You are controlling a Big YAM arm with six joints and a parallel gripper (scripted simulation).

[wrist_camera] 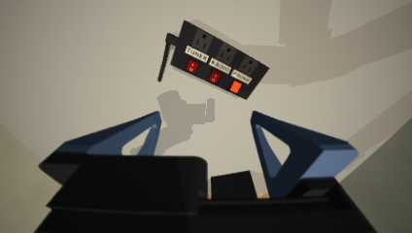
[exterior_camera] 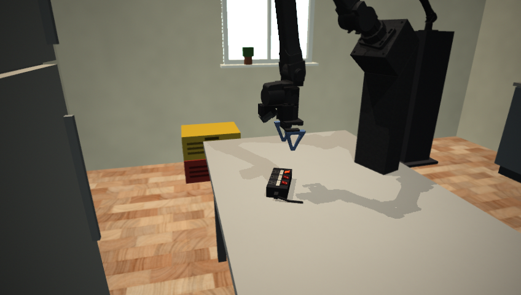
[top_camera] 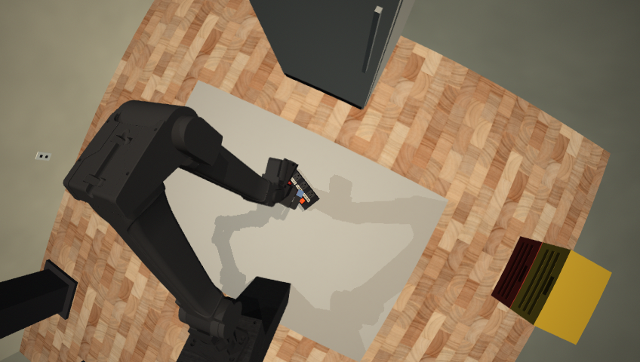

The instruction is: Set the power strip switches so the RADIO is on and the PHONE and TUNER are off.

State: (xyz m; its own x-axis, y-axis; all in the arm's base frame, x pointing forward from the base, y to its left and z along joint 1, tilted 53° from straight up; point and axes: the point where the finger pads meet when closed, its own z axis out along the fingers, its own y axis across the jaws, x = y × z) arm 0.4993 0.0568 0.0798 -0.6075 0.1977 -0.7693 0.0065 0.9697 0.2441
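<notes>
The black power strip (top_camera: 307, 190) (exterior_camera: 279, 181) (wrist_camera: 221, 58) lies flat and right way up on the grey table (top_camera: 359, 251) (exterior_camera: 347, 237) (wrist_camera: 73, 73). In the wrist view its labels read TUNER, RADIO and PHONE. The TUNER switch (wrist_camera: 191, 66) and the RADIO switch (wrist_camera: 215, 76) look dark red. The PHONE switch (wrist_camera: 236, 87) glows bright orange. A short black cord stub (wrist_camera: 164, 58) (exterior_camera: 289, 199) sticks out at the TUNER end. My gripper (exterior_camera: 291, 141) (wrist_camera: 205, 116) is open and empty, with blue fingers spread, well above the strip and touching nothing.
A yellow and red box (top_camera: 552, 289) (exterior_camera: 208, 140) stands on the floor beyond the table's edge. A dark cabinet (top_camera: 332, 40) (exterior_camera: 32, 145) stands beside the table. The arm's black base column (exterior_camera: 391, 102) (top_camera: 265, 305) stands on the table's edge.
</notes>
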